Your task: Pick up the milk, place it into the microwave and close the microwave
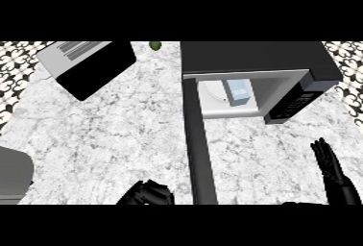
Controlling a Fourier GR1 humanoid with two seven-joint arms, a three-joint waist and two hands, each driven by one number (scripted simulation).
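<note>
**Surfaces and finishes**

Table [113,134]: white-grey veined stone, like marble, smooth. Microwave [262,56]: matt black casing, pale smooth plastic-looking cavity; its open door [200,153] matt dark. Milk [239,92]: light blue and white carton, cardboard-like, smooth. Toaster-like appliance [83,65]: brushed silver metal top, black matt side. Floor tiles [20,55]: black-and-white patterned. Hands, left [147,194] and right [332,173]: matt black, plastic-like.

Kitchen: marble counter [113,129], microwave [284,62], patterned tiles [18,57].
</note>
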